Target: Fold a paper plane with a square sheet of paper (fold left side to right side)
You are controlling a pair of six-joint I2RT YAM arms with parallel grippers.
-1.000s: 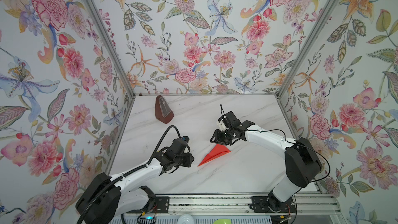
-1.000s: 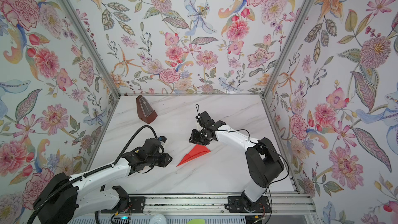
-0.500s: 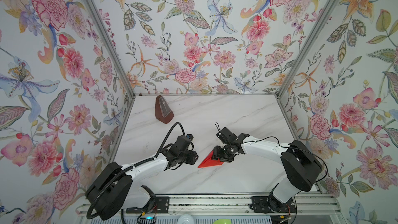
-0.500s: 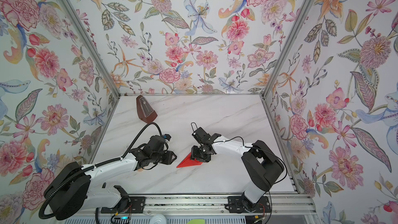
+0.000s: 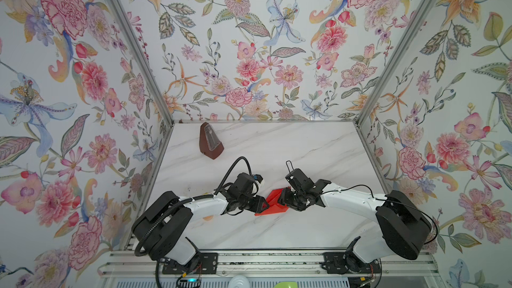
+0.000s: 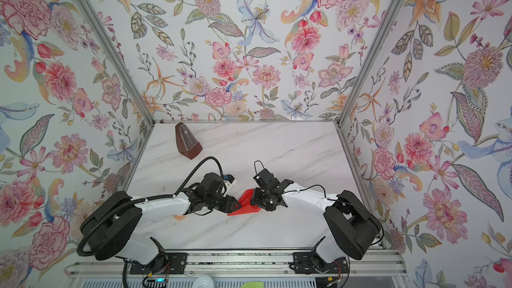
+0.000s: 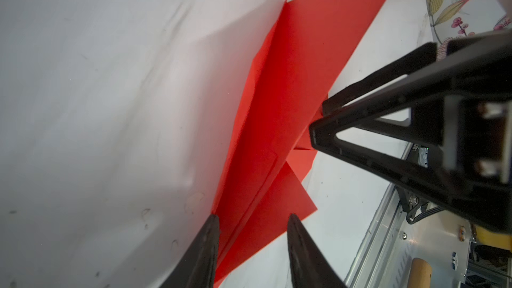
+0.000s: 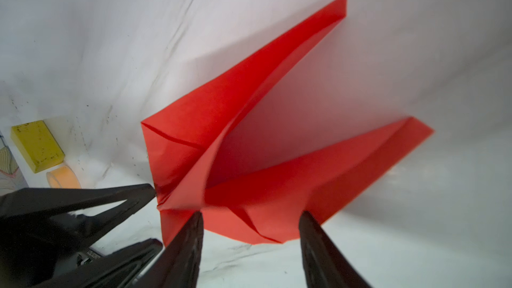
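Two arms: both reach from the front rail and meet low over the marble table (image 5: 277, 148), in front of the metronome and to its right.
Metronome: dark brown pyramid (image 5: 210, 142) (image 6: 187, 142), standing upright at the table's back edge, well apart from both grippers.
Left gripper: (image 5: 263, 205) (image 7: 252, 220) nearer the front than the metronome and right of it. Its jaws stand apart and straddle the narrow end of the paper, which runs between the fingertips (image 7: 210, 225) unclamped. In the right wrist view one of its tips touches the paper's edge.
Paper plane: (image 5: 273, 207) (image 6: 243, 206) (image 7: 277, 106) (image 8: 249, 134) bright red, on the table further right of the metronome, between the two grippers. One wing lies flat and the other is raised, so the centre crease gapes in a V.
Right gripper: (image 5: 281, 199) (image 8: 250, 214) farthest right of the metronome. Its jaws are spread wide over the plane's broad end, closed on nothing. In the left wrist view its tips meet the raised wing's edge.
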